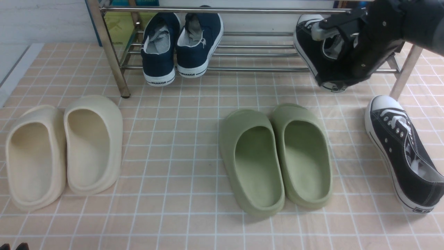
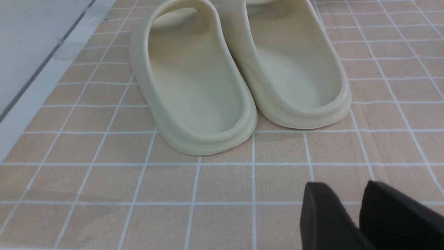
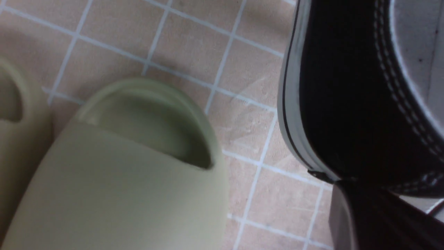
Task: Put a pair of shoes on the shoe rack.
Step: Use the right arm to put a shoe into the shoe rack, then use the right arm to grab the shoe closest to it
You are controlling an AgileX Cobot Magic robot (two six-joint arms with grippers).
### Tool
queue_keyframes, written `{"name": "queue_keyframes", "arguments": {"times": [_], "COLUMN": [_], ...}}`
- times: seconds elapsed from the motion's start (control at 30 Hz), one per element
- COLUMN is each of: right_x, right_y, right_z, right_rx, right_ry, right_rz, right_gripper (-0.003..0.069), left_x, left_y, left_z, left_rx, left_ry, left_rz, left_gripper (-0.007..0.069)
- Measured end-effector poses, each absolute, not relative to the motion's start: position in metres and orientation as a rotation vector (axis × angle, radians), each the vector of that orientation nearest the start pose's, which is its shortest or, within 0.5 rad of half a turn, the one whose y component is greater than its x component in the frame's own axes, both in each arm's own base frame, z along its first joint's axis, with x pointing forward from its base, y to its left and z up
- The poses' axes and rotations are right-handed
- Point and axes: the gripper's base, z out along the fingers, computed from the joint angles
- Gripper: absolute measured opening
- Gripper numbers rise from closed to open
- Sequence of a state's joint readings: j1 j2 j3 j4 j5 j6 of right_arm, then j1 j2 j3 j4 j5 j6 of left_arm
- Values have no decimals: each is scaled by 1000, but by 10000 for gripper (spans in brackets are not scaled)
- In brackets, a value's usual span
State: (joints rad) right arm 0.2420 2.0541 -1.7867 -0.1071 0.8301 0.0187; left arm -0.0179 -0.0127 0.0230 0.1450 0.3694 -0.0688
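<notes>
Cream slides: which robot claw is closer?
Left. The left gripper is near the heels of the cream slides; the right gripper is far across, gripping a black sneaker at the shoe rack.

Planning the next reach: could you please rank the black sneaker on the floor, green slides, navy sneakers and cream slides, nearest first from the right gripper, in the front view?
From the right gripper:
1. Black sneaker, floor, right.
2. Green slides, floor, centre-right.
3. Navy sneakers, rack, centre-left.
4. Cream slides, far left.
</notes>
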Motion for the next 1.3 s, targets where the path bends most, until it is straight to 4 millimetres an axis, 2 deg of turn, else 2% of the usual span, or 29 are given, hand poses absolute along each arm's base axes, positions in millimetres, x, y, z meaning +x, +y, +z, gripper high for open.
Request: {"name": "queue_keyframes", "arguments": {"times": [0.17,0.33,0.5,0.57,0.67,0.77,0.87,0.97,1.0,1.03,1.07,1.17,1.23,1.3], "right_x": [469,472,466,457,449,425,390,353,334,332,319,282,275,265], "right_y": [108,109,106,102,99,97,92,83,77,76,72,62,60,56], "right_z": [263,276,293,301,312,337,363,372,370,369,364,335,325,302], "right_rx": [-319,-307,-306,-327,-340,-345,-344,-347,-353,-352,-352,-321,-302,-260], "right_ry": [2506,2489,2556,2656,2668,2652,2632,2649,2673,2677,2701,2796,2809,2835], "right_rz": [-19,-17,-43,-93,-110,-50,9,7,-15,-15,-30,-62,-63,-82], "right_gripper": [-19,-17,-8,6,27,62,94,121,137,137,149,211,235,308], "left_x": [53,53,53,53,53,53,53,53,53,53,53,53,53,53], "left_y": [4,4,4,4,4,4,4,4,4,4,4,4,4,4], "left_z": [173,173,173,173,173,173,173,173,173,173,173,173,173,173], "left_rx": [43,43,43,43,43,43,43,43,43,43,43,43,43,43], "left_ry": [1860,1860,1860,1860,1860,1860,1860,1860,1860,1861,1860,1860,1860,1860], "left_rz": [83,83,83,83,83,83,83,83,83,83,83,83,83,83], "left_gripper": [211,216,220,221,225,232,234,235,235,235,236,237,237,237]}}
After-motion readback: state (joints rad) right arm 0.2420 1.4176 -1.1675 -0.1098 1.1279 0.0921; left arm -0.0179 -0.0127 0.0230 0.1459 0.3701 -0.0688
